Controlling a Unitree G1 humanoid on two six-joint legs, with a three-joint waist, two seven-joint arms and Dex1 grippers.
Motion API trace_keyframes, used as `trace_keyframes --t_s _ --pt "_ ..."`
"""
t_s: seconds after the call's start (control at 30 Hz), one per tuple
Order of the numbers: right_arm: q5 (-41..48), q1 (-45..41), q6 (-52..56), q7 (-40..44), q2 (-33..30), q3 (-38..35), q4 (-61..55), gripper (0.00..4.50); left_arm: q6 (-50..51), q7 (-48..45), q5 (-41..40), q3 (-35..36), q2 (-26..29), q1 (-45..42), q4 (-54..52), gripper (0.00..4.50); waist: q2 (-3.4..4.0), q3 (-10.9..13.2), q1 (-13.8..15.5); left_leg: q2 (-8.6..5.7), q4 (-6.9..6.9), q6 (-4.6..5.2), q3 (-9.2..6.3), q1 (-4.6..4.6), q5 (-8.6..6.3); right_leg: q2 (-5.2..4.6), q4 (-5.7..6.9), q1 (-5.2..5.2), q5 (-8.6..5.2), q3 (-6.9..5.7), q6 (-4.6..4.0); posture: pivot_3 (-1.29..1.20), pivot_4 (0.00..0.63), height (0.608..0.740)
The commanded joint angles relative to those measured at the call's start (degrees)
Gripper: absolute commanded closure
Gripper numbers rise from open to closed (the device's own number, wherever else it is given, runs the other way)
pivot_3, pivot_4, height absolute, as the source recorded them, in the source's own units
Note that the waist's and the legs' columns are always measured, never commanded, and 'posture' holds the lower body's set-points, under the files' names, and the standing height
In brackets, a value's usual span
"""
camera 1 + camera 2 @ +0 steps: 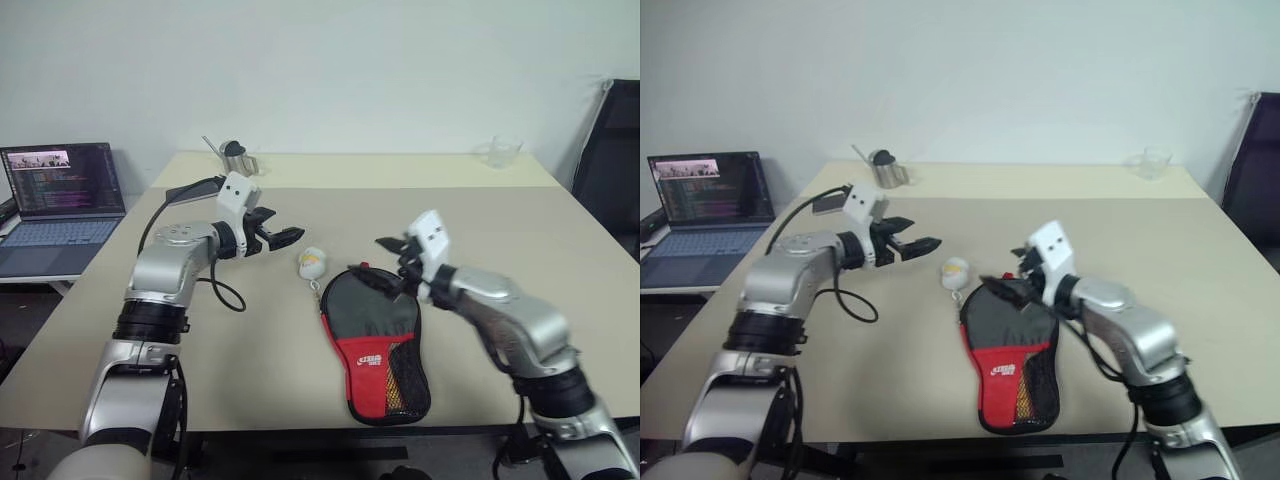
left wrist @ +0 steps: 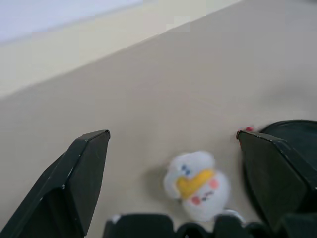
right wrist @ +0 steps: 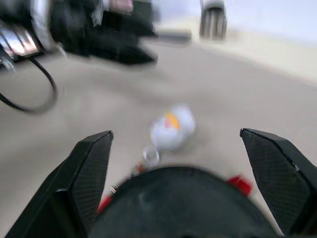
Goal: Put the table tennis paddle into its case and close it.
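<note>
Head-camera views: we see the case lying flat on the beige table, a little right of centre in the lower half of the frame. Its round end points toward the upper part of the picture and its narrow end toward the table's near edge; the red panel with the white logo and the black mesh pocket face upward. It appears closed along its visible edge, and we cannot tell from these views whether the table tennis paddle lies inside it.

The right gripper hangs over the round upper end of the case, its two black fingers spread apart; they do not touch the fabric. In the right wrist view the same fingers stand wide on either side of the case's rounded rim, with nothing between them.

The left gripper hovers above the table at centre left, pointing toward the case, its fingers likewise spread and empty. The left wrist view shows them apart.

A small white-and-yellow ball on a short chain rests on the table just beside the upper left rim of the case, between the two grippers.

Background: a metal cup at the upper left of the table, a clear cup at the upper right, and an open laptop at the left edge of the frame.
</note>
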Motion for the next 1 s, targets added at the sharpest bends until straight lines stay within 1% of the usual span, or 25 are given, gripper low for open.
trace_keyframes --t_s 0.03,0.07,0.1,0.17,0.27,0.4,0.5,0.7,0.73,0.77,0.8,0.87,1.0 --pt "-5.2 1.4 -6.6 -0.6 3.0 1.9 4.7 0.01 1.3 2.9 1.1 0.1 -2.5 -3.3 2.1 0.00 -0.03 0.0 0.0 -0.07 0.10 0.02 0.00 -0.32 -0.01 -0.03 -0.01 -0.31 0.06 0.04 0.09 0.00 0.150 0.740" --pt "-6.3 1.9 -7.4 -0.6 4.0 2.4 6.5 0.01 2.1 3.3 1.1 0.1 -3.4 -3.7 2.9 0.00 -0.03 0.0 0.0 -0.10 0.19 0.02 0.03 -0.68 -0.01 -0.04 0.02 -0.70 0.13 0.09 0.19 0.00 0.150 0.740" --pt "-7.1 2.5 -8.1 -0.3 4.8 2.9 8.6 0.01 2.7 3.8 1.0 0.2 -4.5 -4.1 3.8 0.00 -0.03 0.0 -0.1 -0.12 0.21 0.02 0.06 -0.82 0.00 -0.05 0.01 -0.84 0.18 0.12 0.24 0.00 0.150 0.740" --pt "-7.8 3.2 -7.6 0.4 5.8 3.1 11.4 0.01 3.4 3.6 0.9 0.2 -5.7 -4.5 5.0 0.00 -0.03 0.0 -0.2 -0.12 0.20 0.02 0.05 -0.81 0.00 -0.12 -0.01 -0.83 0.18 0.10 0.24 0.00 0.150 0.740" --pt "-10.2 4.1 -7.5 1.5 6.0 4.1 14.7 0.01 4.0 4.0 3.0 -1.8 -6.6 -4.2 7.1 0.00 -0.01 0.0 -0.6 -0.09 0.18 0.02 0.06 -0.76 0.00 -0.17 0.04 -0.83 0.18 0.12 0.23 0.00 0.150 0.740" --pt "-11.2 4.9 -7.6 2.4 6.8 3.6 15.3 0.01 5.2 7.0 6.1 -3.7 -8.0 -3.5 11.0 0.00 -0.02 -0.1 -0.8 -0.10 0.17 0.02 0.16 -0.46 0.00 -0.15 0.27 -0.70 0.18 0.15 0.23 0.00 0.150 0.740" --pt "-11.6 5.1 -7.2 2.9 7.5 3.4 14.8 0.01 2.9 9.9 8.9 -4.7 -8.8 -3.2 13.8 0.00 -0.03 -0.1 -0.8 -0.09 0.20 0.01 0.19 -0.38 0.01 -0.14 0.52 -0.73 0.17 0.17 0.23 0.00 0.150 0.740" --pt "-12.8 5.5 -6.2 4.2 7.7 3.6 13.9 0.01 -4.7 11.2 10.3 -4.5 -13.6 -4.8 22.7 0.00 -0.08 -0.2 -0.6 -0.11 0.21 -0.07 0.20 -0.12 0.06 -0.16 0.71 -0.54 0.18 0.18 0.22 0.00 0.150 0.740" --pt "-13.0 5.5 -6.1 4.4 7.6 3.6 13.7 0.00 -6.1 11.7 10.7 -4.2 -14.1 -5.7 24.6 0.39 -0.10 -0.2 -0.4 -0.10 0.21 -0.07 0.19 -0.02 0.06 -0.16 0.71 -0.43 0.18 0.17 0.22 0.00 0.150 0.740" --pt "-13.1 5.6 -5.9 4.6 7.5 3.6 13.6 0.00 -7.6 12.3 11.0 -3.9 -14.6 -6.8 26.9 0.61 -0.10 -0.2 -0.3 -0.10 0.21 -0.06 0.17 0.07 0.05 -0.16 0.70 -0.31 0.18 0.15 0.22 0.00 0.150 0.740" --pt "-13.2 5.6 -5.8 4.8 7.4 3.6 13.5 0.00 -9.1 12.9 11.4 -3.6 -15.1 -7.9 29.2 0.94 -0.10 -0.2 -0.3 -0.10 0.19 -0.05 0.14 0.27 0.04 -0.16 0.64 -0.05 0.17 0.13 0.22 0.00 0.150 0.740" --pt "-13.5 5.6 -5.5 5.1 7.4 3.6 13.2 0.00 -12.3 14.0 12.2 -3.3 -15.6 -10.2 33.9 1.69 -0.11 -0.3 -0.3 -0.11 0.18 0.14 0.03 0.53 -0.07 -0.04 0.50 0.33 0.17 0.07 0.24 0.00 0.150 0.740" --pt "-14.0 6.1 -4.3 5.6 7.2 3.7 11.6 0.00 -19.0 15.6 14.4 -3.3 -15.2 -15.0 41.9 3.14 -0.12 -0.2 -0.5 -0.10 0.19 0.12 0.05 0.52 -0.05 -0.02 0.53 0.28 0.17 0.07 0.24 0.00 0.150 0.740"
